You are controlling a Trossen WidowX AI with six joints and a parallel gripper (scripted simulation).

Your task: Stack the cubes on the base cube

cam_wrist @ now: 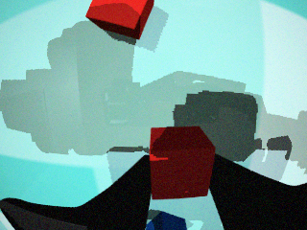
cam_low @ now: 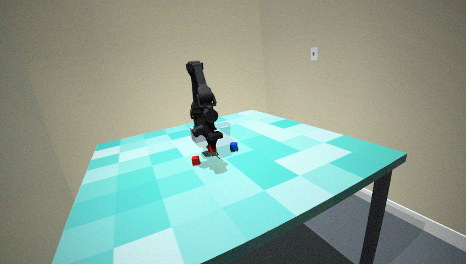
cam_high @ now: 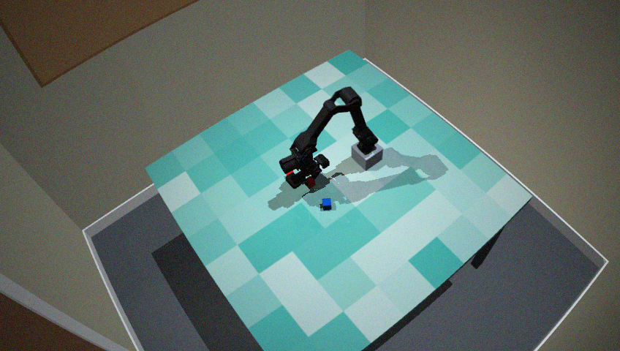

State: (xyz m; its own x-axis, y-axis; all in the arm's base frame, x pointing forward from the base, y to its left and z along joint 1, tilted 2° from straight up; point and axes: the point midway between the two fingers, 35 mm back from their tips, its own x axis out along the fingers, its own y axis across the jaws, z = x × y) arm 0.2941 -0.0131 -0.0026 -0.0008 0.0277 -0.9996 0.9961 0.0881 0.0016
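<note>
Showing only wristward: gripper (cam_wrist: 182, 172) pinching red cube (cam_wrist: 182, 161)

A square counter (cam_low: 294, 196) topped in teal and pale checkered patches stands on dark legs (cam_low: 374, 215) over a grey floor (cam_low: 408, 242). Beige walls (cam_low: 98, 65) enclose it; one bears a small white wall plate (cam_low: 314, 53).

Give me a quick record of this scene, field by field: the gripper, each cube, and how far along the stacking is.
gripper: shut on the darker red cube, low at the table
other red cube: loose on the table, apart from the gripper
blue cube: on the table, nothing on top
stacking: not yet begun
</note>
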